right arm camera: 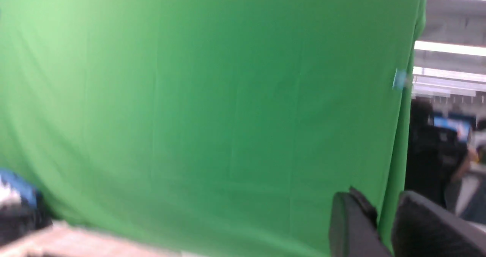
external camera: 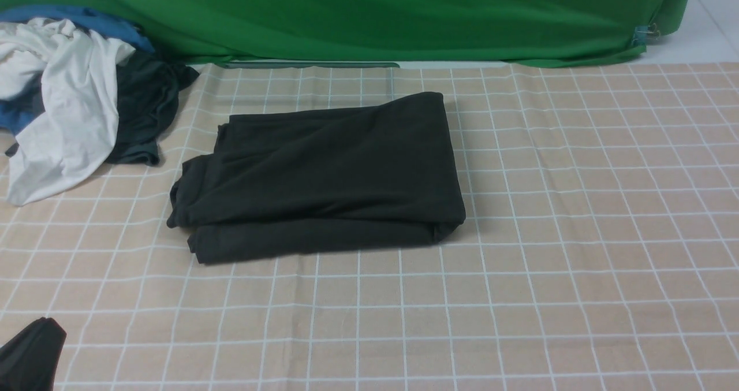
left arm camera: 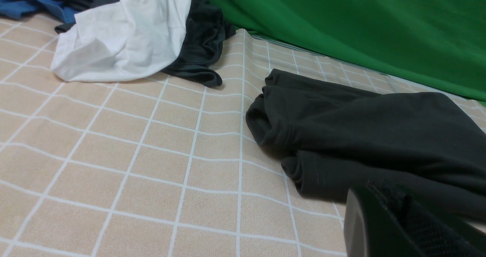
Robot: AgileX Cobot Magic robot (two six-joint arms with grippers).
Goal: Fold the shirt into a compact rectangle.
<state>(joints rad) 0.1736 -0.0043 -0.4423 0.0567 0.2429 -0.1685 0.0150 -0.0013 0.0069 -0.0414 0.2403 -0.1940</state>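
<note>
The black shirt (external camera: 323, 177) lies folded into a thick rectangle in the middle of the checked tablecloth, with its layered edges stacked at its left end (left arm camera: 281, 124). My left gripper (external camera: 32, 350) sits low at the near left corner of the table, apart from the shirt. In its wrist view its fingers (left arm camera: 402, 223) are pressed together with nothing in them. The right arm is outside the front view. My right gripper (right arm camera: 383, 204) is raised and faces the green backdrop, with a narrow empty gap between its jaws.
A pile of white, blue and dark clothes (external camera: 63, 102) lies at the far left of the table. A green backdrop (external camera: 369, 15) hangs along the far edge. The beige checked cloth (external camera: 577, 235) covers the table.
</note>
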